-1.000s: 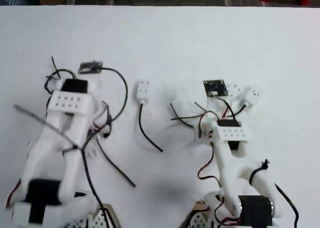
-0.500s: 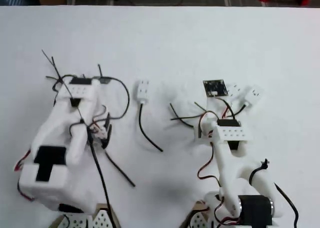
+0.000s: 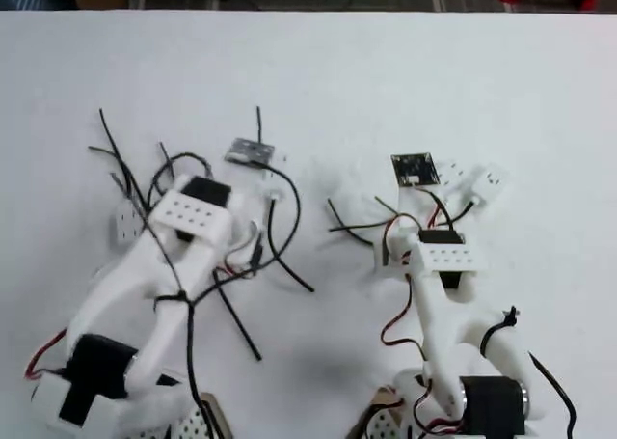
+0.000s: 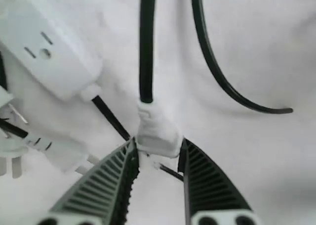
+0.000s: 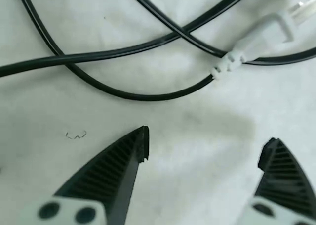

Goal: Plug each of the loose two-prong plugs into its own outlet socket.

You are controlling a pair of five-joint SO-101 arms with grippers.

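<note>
- High view: the left arm (image 3: 145,289) stretches across a tangle of black cords (image 3: 285,261) on the white surface (image 3: 386,72). A small white block (image 3: 127,223) lies just beside its wrist. The right arm (image 3: 439,294) points at two white cord pieces (image 3: 490,182) that lie close together. A few loose black cord ends lie nearby.
- Left wrist view: the left pincer (image 4: 157,151) is clenched on a white cord end (image 4: 157,133). A black cord (image 4: 146,42) runs straight out of this piece. Whether it is a plug or a socket cannot be told. A white socket (image 4: 49,52) lies face up near the pincer, and a pronged plug (image 4: 54,153) lies just beside the socket.
- Right wrist view: the right pincer (image 5: 207,142) is released, its jaws wide apart over bare surface. A white two-prong plug (image 5: 261,34) lies unplugged among crossing cords, apart from the pincer.
</note>
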